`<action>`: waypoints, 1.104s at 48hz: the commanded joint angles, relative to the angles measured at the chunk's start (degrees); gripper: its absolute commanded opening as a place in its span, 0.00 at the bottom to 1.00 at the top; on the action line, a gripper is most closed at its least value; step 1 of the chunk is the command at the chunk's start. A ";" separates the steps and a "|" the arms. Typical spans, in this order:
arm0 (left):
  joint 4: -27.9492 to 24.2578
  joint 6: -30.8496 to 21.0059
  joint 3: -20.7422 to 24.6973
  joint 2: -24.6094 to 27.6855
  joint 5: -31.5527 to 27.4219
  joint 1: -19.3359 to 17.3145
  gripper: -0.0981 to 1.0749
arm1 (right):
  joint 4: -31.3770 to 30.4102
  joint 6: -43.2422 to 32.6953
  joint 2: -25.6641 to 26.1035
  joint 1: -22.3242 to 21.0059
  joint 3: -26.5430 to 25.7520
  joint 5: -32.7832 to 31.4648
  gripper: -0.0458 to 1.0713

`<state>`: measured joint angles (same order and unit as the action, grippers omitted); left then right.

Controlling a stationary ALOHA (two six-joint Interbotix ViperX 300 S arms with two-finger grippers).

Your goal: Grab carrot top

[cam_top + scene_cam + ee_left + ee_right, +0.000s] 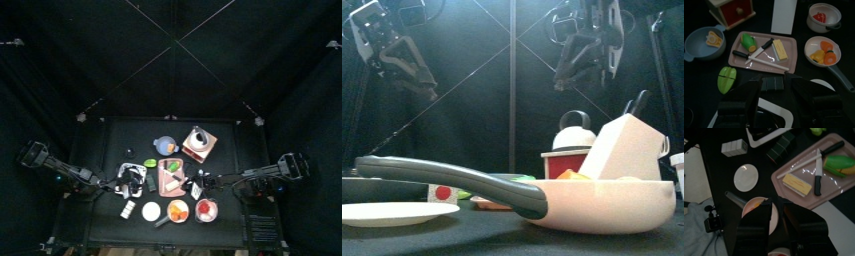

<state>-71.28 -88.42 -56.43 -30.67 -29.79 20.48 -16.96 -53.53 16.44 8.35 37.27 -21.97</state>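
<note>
The carrot top (826, 53) is an orange roundish piece lying in the pale pan (815, 45), beside other orange bits. In the right wrist view it shows as the orange carrot top (753, 206) inside the pan (745, 212), just under my right gripper (777, 212), whose jaws stand open with nothing between them. In the top view the right gripper (203, 186) hovers between the pink tray (171, 178) and the pan (178, 210). My left gripper (775, 84) hangs open beside the tray's other side, holding nothing.
On the tray (740, 59) lie a knife (764, 46), a yellow block (781, 49) and a green-yellow piece (747, 41). Around it are a blue bowl (693, 42), a pot with a red piece (821, 16), a green piece (726, 79) and a white plate (746, 177).
</note>
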 commanded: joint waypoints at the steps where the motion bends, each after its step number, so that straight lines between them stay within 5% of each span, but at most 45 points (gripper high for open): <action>1: -1.76 0.09 1.85 -0.62 0.09 0.09 0.77 | 2.90 0.26 -0.09 0.79 -3.43 -5.71 0.60; 10: -2.20 -1.23 0.79 -3.52 0.09 -0.26 0.77 | 11.60 0.09 -3.16 0.62 -6.68 -17.58 0.59; 21: -2.11 -1.05 -0.88 -3.78 2.55 0.00 0.77 | 14.94 0.18 -7.47 3.60 -9.14 -17.58 0.59; 31: -2.64 -0.70 -1.14 -3.43 10.28 -0.18 0.77 | 13.36 0.62 -10.63 9.58 -10.28 -13.80 0.59; 53: -2.55 -0.88 -2.20 -3.43 10.46 -0.62 0.77 | 0.53 0.35 -17.67 17.58 -12.66 -8.00 0.59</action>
<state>-73.74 -89.21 -59.15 -34.01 -19.42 19.95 -14.77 -53.35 -1.85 25.49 26.37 -30.32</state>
